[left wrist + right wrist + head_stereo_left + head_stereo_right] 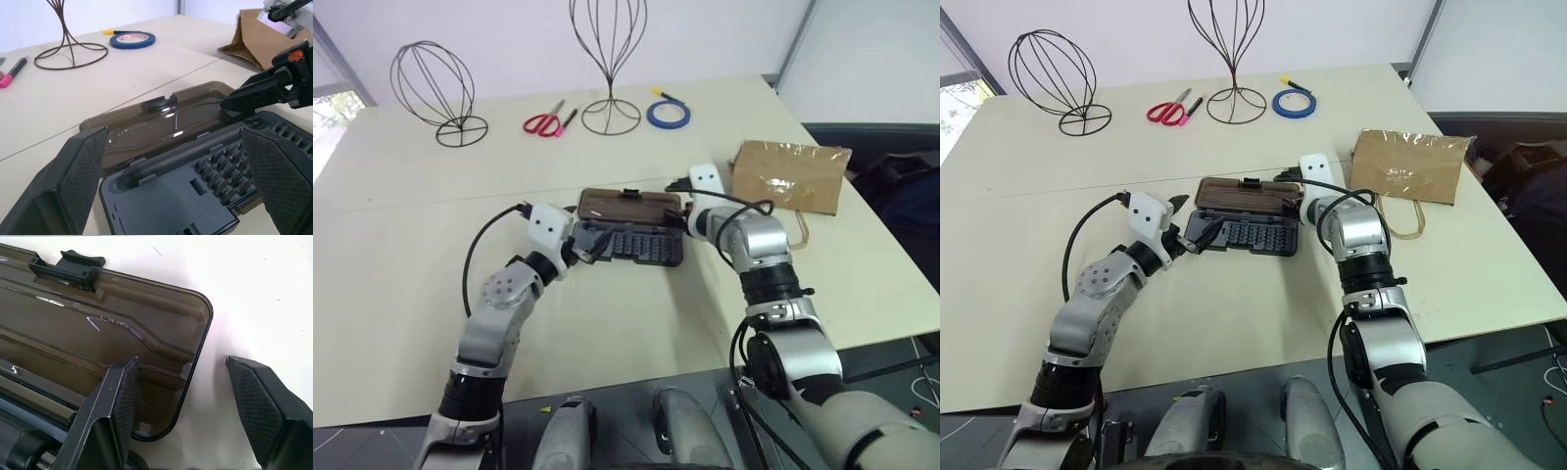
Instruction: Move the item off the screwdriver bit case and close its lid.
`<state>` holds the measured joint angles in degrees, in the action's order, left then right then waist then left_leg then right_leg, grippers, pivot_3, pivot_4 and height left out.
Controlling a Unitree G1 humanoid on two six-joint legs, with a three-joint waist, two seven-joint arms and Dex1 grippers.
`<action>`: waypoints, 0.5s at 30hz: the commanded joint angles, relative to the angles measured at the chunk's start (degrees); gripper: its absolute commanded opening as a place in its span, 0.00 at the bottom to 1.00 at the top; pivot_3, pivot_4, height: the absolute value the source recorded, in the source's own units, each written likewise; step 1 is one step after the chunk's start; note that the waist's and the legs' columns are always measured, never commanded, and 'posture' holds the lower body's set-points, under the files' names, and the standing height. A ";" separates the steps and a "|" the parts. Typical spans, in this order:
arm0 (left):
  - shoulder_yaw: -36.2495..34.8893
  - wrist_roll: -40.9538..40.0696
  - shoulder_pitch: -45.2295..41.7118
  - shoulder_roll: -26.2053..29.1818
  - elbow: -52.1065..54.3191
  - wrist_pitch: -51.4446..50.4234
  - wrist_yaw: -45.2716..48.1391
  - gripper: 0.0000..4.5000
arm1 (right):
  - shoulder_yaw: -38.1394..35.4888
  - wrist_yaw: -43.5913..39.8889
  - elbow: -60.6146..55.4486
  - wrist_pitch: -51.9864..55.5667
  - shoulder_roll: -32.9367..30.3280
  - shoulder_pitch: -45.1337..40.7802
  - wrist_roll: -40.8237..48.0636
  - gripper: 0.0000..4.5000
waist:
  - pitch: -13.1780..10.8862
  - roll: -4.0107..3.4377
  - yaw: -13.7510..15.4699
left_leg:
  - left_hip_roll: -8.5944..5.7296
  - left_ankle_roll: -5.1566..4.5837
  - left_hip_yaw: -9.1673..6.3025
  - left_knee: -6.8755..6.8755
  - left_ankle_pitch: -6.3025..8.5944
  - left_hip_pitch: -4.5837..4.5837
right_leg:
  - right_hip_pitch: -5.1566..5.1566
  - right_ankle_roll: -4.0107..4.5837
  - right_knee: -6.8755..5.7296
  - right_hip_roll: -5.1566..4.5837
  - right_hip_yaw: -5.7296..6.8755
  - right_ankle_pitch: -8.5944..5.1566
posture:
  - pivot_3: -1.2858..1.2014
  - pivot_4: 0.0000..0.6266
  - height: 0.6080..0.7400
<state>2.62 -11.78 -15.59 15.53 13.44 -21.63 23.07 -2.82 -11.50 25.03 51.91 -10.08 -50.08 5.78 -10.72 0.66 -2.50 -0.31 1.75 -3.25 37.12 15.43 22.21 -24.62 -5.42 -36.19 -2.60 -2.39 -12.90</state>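
Dark grey plastic screwdriver bit case (1246, 236) lies open; the wide-spread left gripper (1187, 238) flanks its left end, and the right gripper (183, 396), fingers parted, straddles the smoky-brown lid's (98, 328) right corner.

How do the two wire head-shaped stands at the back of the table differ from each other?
The left wire stand is shorter, with a rounder, egg-shaped cage tilted to one side; the middle wire stand is taller, its narrower cage rising upright past the picture's top. The left one stands alone near the table's corner; the middle one stands between the red scissors and blue tape roll. Both are thin dark wire on ring bases.
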 commanded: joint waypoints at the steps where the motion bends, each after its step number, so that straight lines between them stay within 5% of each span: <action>1: -0.57 0.22 -0.66 0.14 0.68 1.35 -0.12 1.00 | 0.39 -0.12 0.46 0.24 0.55 -0.01 0.23 0.24 | 0.00 0.00 -0.08 | 0.00 0.00 0.01 0.00 0.00 0.00 | 0.00 0.00 0.00 0.00 0.00 0.00 | 0.52 0.24 1.00; 3: -0.58 0.24 -0.69 0.17 0.67 1.31 -0.12 1.00 | 0.49 -0.13 0.38 0.28 0.63 0.13 0.26 0.03 | 0.00 0.00 -0.01 | 0.01 0.00 -0.01 -0.01 0.00 0.00 | 0.00 0.00 0.00 0.02 0.01 0.00 | 0.52 0.24 1.00; 4: -0.59 0.24 -0.71 0.18 0.66 1.29 -0.13 1.00 | 0.57 -0.15 0.35 0.29 0.66 0.19 0.26 0.01 | 0.00 0.00 0.09 | 0.01 0.00 -0.01 -0.01 0.00 0.00 | 0.00 0.00 0.00 0.02 0.01 0.00 | 0.52 0.24 1.00; 15: -0.61 0.21 -0.51 0.31 1.02 1.11 -0.16 1.00 | 2.29 0.05 -6.02 5.56 0.62 1.68 0.32 0.01 | 0.02 0.02 0.15 | -0.02 0.00 -0.03 0.01 0.00 0.01 | 0.03 0.00 0.04 -0.03 0.03 0.00 | 0.52 0.24 1.00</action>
<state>2.59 -11.78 -15.61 15.61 13.42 -21.62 23.05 -0.81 -11.66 21.45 54.76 -9.76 -49.19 5.84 -10.71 0.69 -2.35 -0.33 1.75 -3.27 37.13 15.43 22.23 -24.58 -5.42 -36.15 -2.63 -2.37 -12.90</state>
